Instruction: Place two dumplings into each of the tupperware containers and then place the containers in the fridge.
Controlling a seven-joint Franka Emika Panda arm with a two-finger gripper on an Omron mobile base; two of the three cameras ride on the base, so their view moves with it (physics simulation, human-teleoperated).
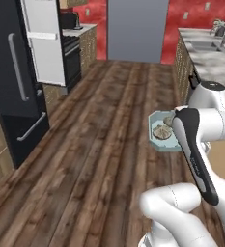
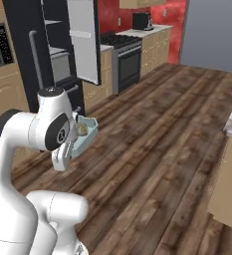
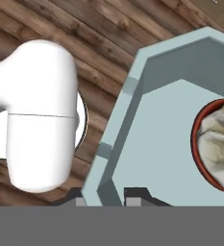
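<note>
The gripper [image 3: 111,194] is clamped on the near rim of a light-blue container [image 3: 180,129], one dark fingertip on each side of the wall, holding the tray up in the air above the wood floor [image 1: 104,144].

Farthest left in the left base view stands the dark fridge [image 1: 12,87] with its grey bar handle, its door [image 1: 46,38] swung open and its pale inner side facing the room. Beyond it sits a black oven [image 1: 71,58] under a counter. A wide stretch of bare plank floor runs from the fridge across to the tray, with open room down the middle of the kitchen toward the grey wall panel [image 1: 137,30] at the back.

The container [image 1: 162,131] hangs right of centre, partly hidden behind the arm, with two tan dumplings [image 1: 161,131] in it. In the hand view one dumpling [image 3: 221,144] lies against the tray's right side, cut off by the picture edge.

On the far right a marbled counter [image 1: 215,60] with a sink runs along the wall.
</note>
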